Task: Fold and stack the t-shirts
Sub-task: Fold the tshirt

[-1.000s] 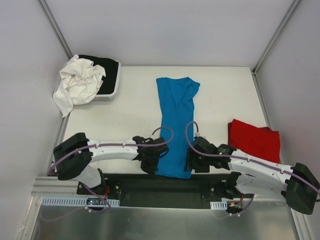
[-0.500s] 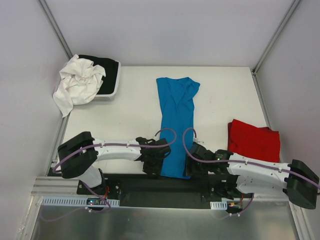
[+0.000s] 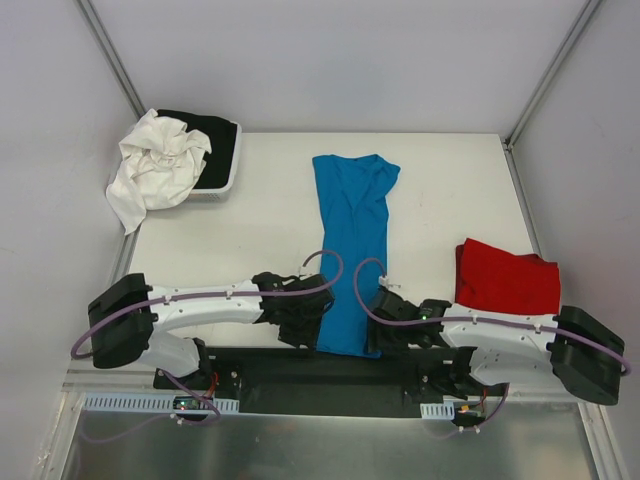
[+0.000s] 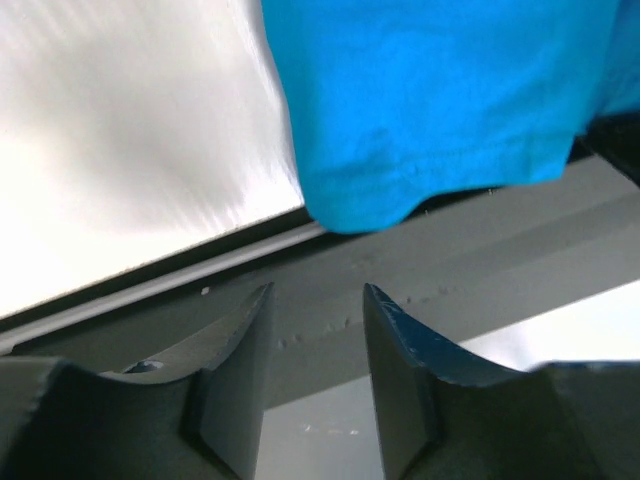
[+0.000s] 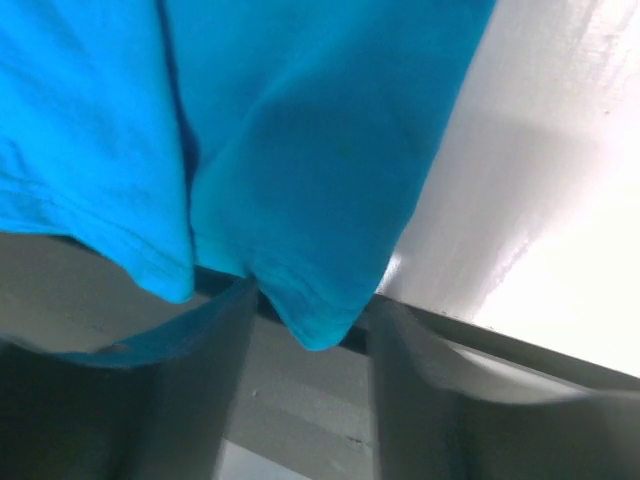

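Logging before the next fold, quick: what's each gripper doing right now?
Left gripper: open, empty, just short of the blue t-shirt hem.
Right gripper: open, fingers either side of that shirt's hem corner.

left arm (image 3: 200,297), right arm (image 3: 505,328): white link shells, black joint housings. lilac cable (image 3: 325,252) along each, loop at wrist. fingers (image 4: 230,360) dark grey, tapered, matte.

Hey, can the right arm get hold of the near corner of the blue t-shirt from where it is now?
Probably yes. A hem corner of the blue t-shirt hangs over the table edge, right between the open fingers of the right hand, and nothing lies in the way. Closing should catch it.
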Available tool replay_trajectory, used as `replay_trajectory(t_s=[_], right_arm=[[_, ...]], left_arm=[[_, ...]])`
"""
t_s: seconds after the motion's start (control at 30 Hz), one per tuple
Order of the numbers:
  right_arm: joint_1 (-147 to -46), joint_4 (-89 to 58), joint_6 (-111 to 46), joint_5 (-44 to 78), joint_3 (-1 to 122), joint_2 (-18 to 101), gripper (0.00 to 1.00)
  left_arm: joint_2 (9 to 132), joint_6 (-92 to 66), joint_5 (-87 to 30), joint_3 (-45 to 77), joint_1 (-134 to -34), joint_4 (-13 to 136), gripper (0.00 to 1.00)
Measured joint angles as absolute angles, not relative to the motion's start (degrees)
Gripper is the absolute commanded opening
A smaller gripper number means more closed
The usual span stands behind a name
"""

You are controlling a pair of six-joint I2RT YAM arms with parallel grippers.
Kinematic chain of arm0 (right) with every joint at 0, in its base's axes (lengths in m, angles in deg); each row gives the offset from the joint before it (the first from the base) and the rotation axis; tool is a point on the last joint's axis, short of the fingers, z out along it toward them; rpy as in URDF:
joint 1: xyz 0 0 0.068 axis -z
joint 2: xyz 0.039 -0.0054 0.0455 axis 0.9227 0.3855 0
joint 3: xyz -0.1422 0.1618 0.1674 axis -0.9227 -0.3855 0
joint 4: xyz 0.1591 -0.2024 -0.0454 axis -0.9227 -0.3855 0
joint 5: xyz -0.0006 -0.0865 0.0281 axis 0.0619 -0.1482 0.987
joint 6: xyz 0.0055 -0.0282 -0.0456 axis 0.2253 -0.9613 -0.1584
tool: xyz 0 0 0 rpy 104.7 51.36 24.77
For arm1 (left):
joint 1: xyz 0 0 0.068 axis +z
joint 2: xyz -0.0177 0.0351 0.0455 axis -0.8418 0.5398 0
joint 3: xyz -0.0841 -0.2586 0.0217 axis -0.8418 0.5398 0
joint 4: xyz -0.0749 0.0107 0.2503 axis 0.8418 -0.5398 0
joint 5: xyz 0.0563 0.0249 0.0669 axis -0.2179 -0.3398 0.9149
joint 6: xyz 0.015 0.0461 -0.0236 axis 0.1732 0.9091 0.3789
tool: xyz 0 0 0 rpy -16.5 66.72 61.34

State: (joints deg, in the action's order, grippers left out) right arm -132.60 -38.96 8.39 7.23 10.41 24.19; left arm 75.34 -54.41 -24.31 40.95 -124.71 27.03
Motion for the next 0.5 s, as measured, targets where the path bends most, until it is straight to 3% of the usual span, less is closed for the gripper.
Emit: replay_trajectory(t_s=[0.07, 0.13, 0.5], right_arm=[[-132.82, -38.17, 8.28, 7.28, 10.41, 25.46, 0.08], [-132.89, -37.34, 8.34, 7.28, 10.44, 26.55, 0.03], [-132.95, -36.99, 8.28, 8.24, 11.57, 29.17, 0.01]], left_arm=[[74.03, -54.35, -23.44, 39.86, -125.19, 25.11, 0.51], [72.81, -54.5, -22.59, 39.2, -125.25, 24.13, 0.51], [74.25, -54.87, -20.34, 38.87, -125.25, 24.13, 0.5]])
